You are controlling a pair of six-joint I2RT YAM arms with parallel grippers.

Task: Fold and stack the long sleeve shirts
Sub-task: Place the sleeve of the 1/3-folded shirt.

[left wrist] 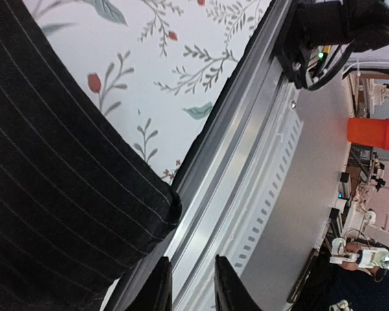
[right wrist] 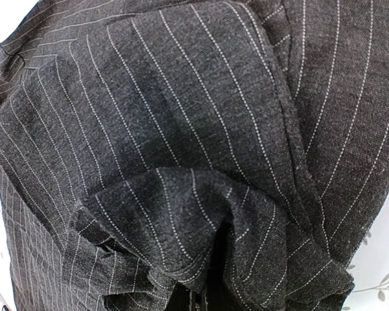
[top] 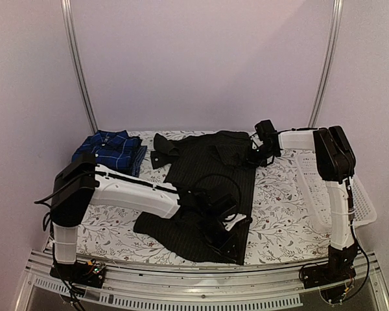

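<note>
A black pinstriped long sleeve shirt point(top: 207, 175) lies spread across the middle of the table. Its near hem corner point(left wrist: 84, 194) reaches the table's front edge. My left gripper point(top: 230, 249) hovers at that near edge. In the left wrist view it point(left wrist: 191, 262) stands slightly open with only the metal rail between the fingers, and the hem corner lies just to their left. My right gripper point(top: 253, 157) is at the shirt's far right shoulder. Bunched pinstriped cloth point(right wrist: 201, 214) fills the right wrist view, hiding the fingers and gathering into them. A folded blue plaid shirt point(top: 110, 150) rests at the back left.
A white mesh basket point(top: 334, 188) stands along the right side of the table. The flowered tablecloth point(top: 279, 201) shows between the shirt and the basket. The aluminium front rail point(left wrist: 246, 168) runs right under the left gripper.
</note>
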